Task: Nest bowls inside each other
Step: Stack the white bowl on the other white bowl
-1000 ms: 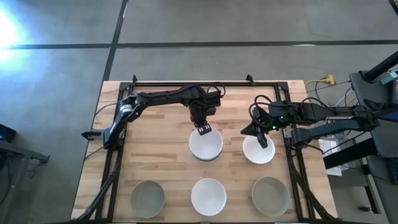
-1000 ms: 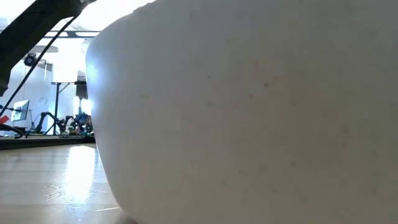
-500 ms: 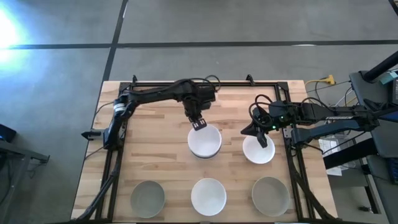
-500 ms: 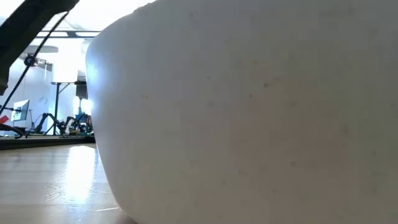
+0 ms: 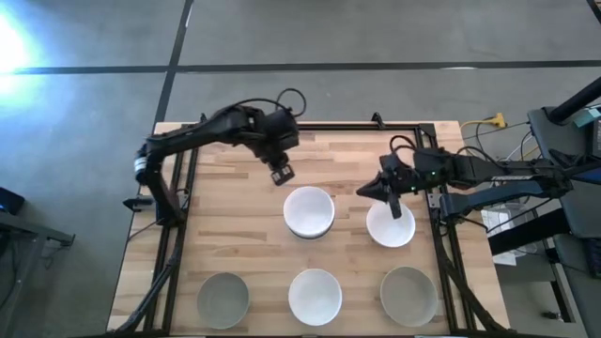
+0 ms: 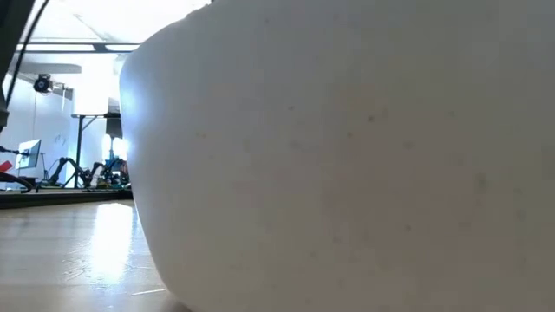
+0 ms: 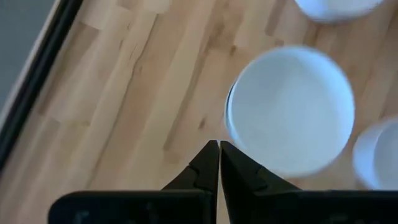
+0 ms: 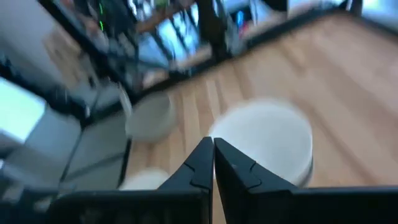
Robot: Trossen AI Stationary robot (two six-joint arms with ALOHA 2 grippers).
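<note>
Five bowls or stacks show in the high view. A white stack (image 5: 309, 212) stands mid-table, with a dark rim (image 7: 229, 106) under its top bowl. A white bowl (image 5: 390, 228) sits to its right. Along the near edge are a grey-green bowl (image 5: 223, 299), a white bowl (image 5: 315, 296) and another grey-green bowl (image 5: 408, 295). My left gripper (image 5: 280, 174) is shut and hangs clear of the stack, on its far-left side. My right gripper (image 5: 395, 207) is shut over the far rim of the right white bowl (image 8: 267, 149). The near white bowl (image 6: 347, 156) fills the low view.
A black frame rail (image 5: 310, 126) runs along the table's far edge, and side rails (image 5: 178, 235) run down both sides. Bare wood (image 5: 235, 225) lies left of the middle stack. Cables and equipment (image 5: 526, 188) stand beyond the right edge.
My left gripper has pulled away from the far rim of the middle white stack, moving toward the table's far-left. The stack has shifted slightly toward the far edge. My right gripper has shifted slightly toward the far edge over its bowl.
</note>
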